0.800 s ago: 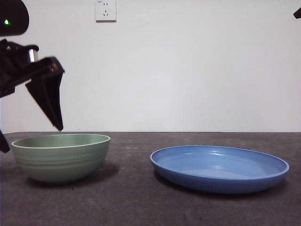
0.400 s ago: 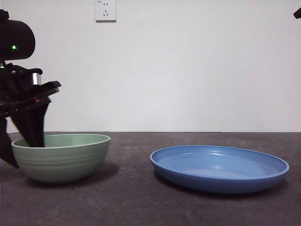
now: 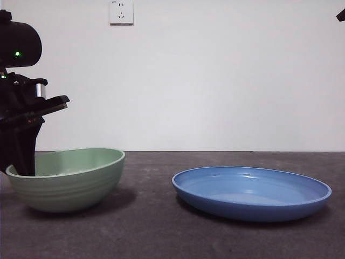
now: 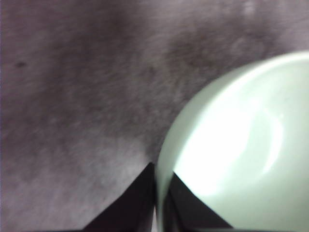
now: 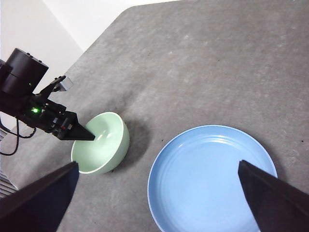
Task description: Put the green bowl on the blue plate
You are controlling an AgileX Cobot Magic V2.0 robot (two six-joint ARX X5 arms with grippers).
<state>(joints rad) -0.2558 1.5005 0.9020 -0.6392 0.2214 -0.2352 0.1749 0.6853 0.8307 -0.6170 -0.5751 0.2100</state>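
The green bowl (image 3: 70,181) stands at the left of the dark table, tilted with its right rim higher. My left gripper (image 3: 20,171) is shut on the bowl's left rim, one jaw inside and one outside. The left wrist view shows the jaws pinching the pale rim (image 4: 241,145). The blue plate (image 3: 250,194) lies flat to the right, apart from the bowl. My right gripper (image 5: 158,163) is open and high above the table. From there the bowl (image 5: 104,140), the left gripper (image 5: 89,137) and the plate (image 5: 212,179) all show.
A white wall with a socket (image 3: 121,12) stands behind the table. The table's far edge runs along the wall. A black tip of the right arm (image 3: 340,15) shows at the top right corner.
My left gripper came down from above the bowl onto its left rim and closed on it. The bowl has tipped, its right rim now higher.
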